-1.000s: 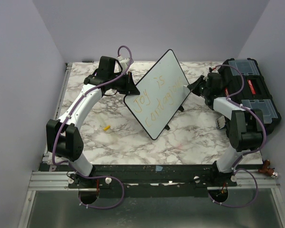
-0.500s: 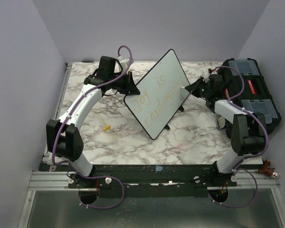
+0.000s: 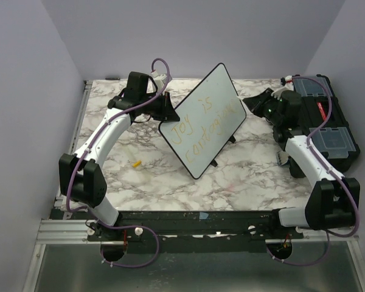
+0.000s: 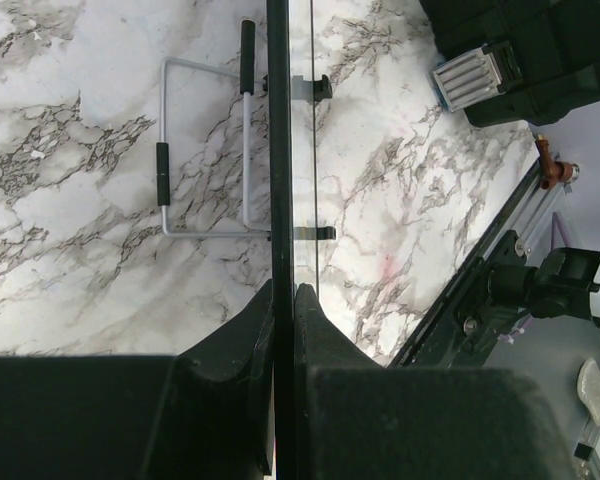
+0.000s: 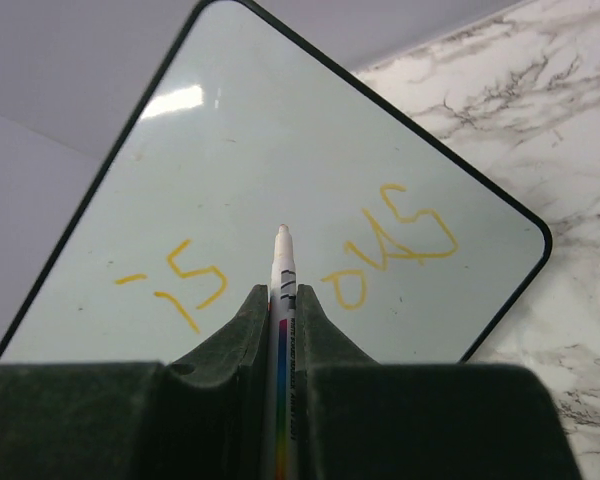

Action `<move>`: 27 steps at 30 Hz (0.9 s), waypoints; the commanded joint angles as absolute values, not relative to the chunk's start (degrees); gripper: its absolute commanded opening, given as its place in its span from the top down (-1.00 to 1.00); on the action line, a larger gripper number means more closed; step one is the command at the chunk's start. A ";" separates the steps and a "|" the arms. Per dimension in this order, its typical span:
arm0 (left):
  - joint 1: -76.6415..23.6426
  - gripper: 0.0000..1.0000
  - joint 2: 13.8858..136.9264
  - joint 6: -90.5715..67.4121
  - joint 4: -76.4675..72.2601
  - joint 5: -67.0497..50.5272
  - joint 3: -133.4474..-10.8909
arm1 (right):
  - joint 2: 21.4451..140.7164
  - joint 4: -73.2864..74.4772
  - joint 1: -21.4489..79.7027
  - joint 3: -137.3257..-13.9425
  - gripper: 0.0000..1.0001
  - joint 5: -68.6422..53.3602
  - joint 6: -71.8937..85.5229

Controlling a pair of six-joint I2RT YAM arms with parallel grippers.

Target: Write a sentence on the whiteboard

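Note:
The whiteboard (image 3: 208,103) stands tilted on the marble table, with the sentence (image 3: 201,126) "Joy is contagious" in yellow-orange on it. My left gripper (image 3: 168,112) is shut on the board's left rim. In the left wrist view the board (image 4: 278,140) shows edge-on between my shut fingers (image 4: 283,296). My right gripper (image 3: 253,101) is shut on a white marker (image 5: 282,255), tip forward, and is held off the board's right corner, apart from it. The right wrist view shows the board (image 5: 280,140) with part of the writing (image 5: 390,245) ahead of the gripper (image 5: 283,292).
A black toolbox (image 3: 325,118) with clear lids stands at the right edge, under my right arm. A small yellow cap (image 3: 136,163) lies on the table left of the board. The board's wire stand (image 4: 205,150) rests on the marble behind it.
My right gripper has pulled the marker off the board's right edge and moved up. The left gripper and the board have not moved.

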State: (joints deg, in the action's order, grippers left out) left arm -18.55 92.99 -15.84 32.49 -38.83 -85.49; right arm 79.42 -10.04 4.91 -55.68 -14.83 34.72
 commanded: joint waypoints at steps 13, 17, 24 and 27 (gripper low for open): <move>-20.04 1.00 88.42 -13.29 35.06 -37.19 -77.83 | 69.52 -6.76 5.12 -49.74 0.99 -14.94 36.47; -20.01 1.00 86.61 -13.88 33.96 -37.03 -74.13 | 67.63 -6.62 5.10 -47.58 0.99 -15.31 36.67; -20.05 1.00 89.04 -14.58 33.66 -36.58 -73.02 | 66.93 -7.24 5.10 -45.31 0.99 -15.91 36.91; -20.04 0.99 90.53 -14.85 34.16 -36.39 -74.20 | 66.93 -7.29 5.10 -45.18 0.99 -15.73 36.78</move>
State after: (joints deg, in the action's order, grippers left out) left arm -18.24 86.02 -18.70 26.87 -37.69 -75.94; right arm 67.64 -7.14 4.91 -45.87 -14.66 36.49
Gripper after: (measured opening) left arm 0.085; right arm 0.125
